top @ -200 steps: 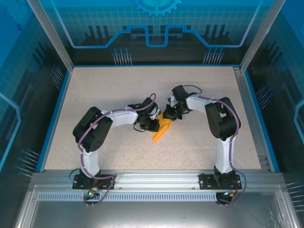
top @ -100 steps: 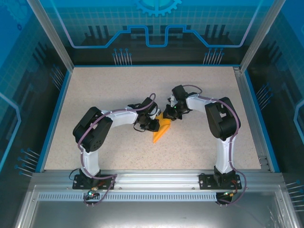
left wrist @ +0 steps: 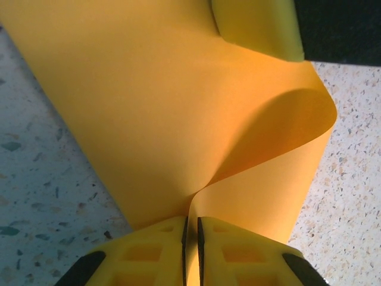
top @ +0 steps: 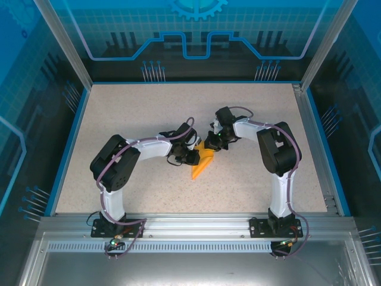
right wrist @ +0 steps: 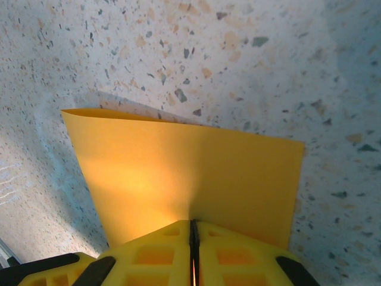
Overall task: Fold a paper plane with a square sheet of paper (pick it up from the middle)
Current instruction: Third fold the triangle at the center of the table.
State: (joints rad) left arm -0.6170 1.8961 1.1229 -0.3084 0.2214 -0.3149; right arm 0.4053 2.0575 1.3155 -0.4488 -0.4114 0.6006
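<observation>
The left gripper point(left wrist: 190, 229) is clamped on the paper plane point(top: 202, 164) from nine o'clock. The right gripper point(right wrist: 193, 231) pinches it from one o'clock. A flap point(left wrist: 256, 27) apparently curls loose.

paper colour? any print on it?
The paper is plain orange-yellow, no print. It shows best in the left wrist view.

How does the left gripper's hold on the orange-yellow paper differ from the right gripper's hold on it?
1. Ahead of the yellow-fingered left gripper, the thin orange-yellow folded paper bulges into a curved loop. Ahead of the right gripper, it looks smooth and nearly flat.
2. From above, the left gripper meets the paper from the left, and the right gripper meets it from the upper right.
Shared: both grippers are shut on the paper, pinching it between their fingertips.
</observation>
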